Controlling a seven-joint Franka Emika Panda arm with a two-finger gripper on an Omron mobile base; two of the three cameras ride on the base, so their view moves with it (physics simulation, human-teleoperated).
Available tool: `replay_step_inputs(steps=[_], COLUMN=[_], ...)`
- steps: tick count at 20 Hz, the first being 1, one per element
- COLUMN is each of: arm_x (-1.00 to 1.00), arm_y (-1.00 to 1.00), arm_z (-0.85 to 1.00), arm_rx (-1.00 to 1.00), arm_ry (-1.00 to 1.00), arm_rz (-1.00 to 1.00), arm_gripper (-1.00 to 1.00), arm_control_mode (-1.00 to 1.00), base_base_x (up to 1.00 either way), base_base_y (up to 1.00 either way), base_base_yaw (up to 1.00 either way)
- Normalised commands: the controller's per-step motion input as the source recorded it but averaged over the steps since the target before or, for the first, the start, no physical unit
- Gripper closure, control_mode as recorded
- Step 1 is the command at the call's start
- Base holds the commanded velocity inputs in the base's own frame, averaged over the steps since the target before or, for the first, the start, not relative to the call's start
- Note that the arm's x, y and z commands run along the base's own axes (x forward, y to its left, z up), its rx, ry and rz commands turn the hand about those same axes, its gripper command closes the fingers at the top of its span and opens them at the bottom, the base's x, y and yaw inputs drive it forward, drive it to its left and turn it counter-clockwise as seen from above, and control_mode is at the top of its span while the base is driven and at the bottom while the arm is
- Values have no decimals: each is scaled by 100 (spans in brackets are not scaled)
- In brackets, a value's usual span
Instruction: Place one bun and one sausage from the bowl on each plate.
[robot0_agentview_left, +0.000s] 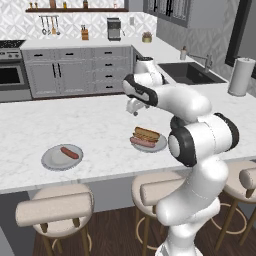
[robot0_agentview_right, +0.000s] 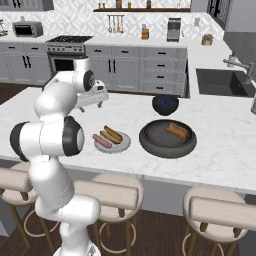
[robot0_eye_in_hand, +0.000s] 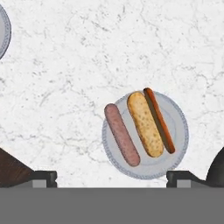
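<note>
Stools (robot0_agentview_left: 55, 210) stand nearest, tucked under the front edge of the marble surface (robot0_agentview_left: 30, 130).

Left plate (robot0_agentview_left: 62, 157), left base view: one sausage (robot0_agentview_left: 70, 152) on it, long axis running from about 10 to 4 o'clock, toward the plate's right side. No bun on this plate.

Middle plate (robot0_eye_in_hand: 177, 131), hand view: sausage (robot0_eye_in_hand: 122, 134) on its left part, bun (robot0_eye_in_hand: 145, 124) at centre, both with long axes running roughly 11 to 5 o'clock, lying side by side. A thinner red-orange strip lies tight against the bun's right flank on the same axis; hard to say what it is. Same plate in the right base view (robot0_agentview_right: 122, 145), with bun (robot0_agentview_right: 113, 133) and sausage (robot0_agentview_right: 101, 141) angled 10 to 4 o'clock.

Gripper (robot0_eye_in_hand: 111, 177): jaws spread wide, nothing between them, hanging above the surface just short of the middle plate. The two fingertips (robot0_eye_in_hand: 43, 177) sit at the bottom corners of the hand view.

Dark bowl (robot0_agentview_right: 167, 139), right base view: at 3 o'clock from the middle plate, close beside it. One bun (robot0_agentview_right: 176, 130) inside, near the far right wall, long axis 10 to 4 o'clock. In the left base view the arm hides the bowl.

Farther back, a smaller dark blue bowl (robot0_agentview_right: 165, 104). Contents unreadable.

Beyond: sink (robot0_agentview_right: 220, 82), stove (robot0_agentview_right: 65, 50), grey cabinets (robot0_agentview_right: 145, 65).
</note>
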Motion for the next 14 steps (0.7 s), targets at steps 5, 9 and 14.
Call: replay_step_inputs(steps=[5, 9, 14], arm_x=[0, 0, 0], arm_y=[-100, -100, -100], arm_z=[30, 29, 27], arm_rx=[-1, -1, -1], arm_ry=[-7, -6, -5], arm_rz=[-2, -2, -2], arm_gripper=[-100, -100, -100], arm_control_mode=[-100, -100, -100], base_base_x=[0, 0, 0], base_base_y=[0, 0, 0], base_base_yaw=[0, 0, 0])
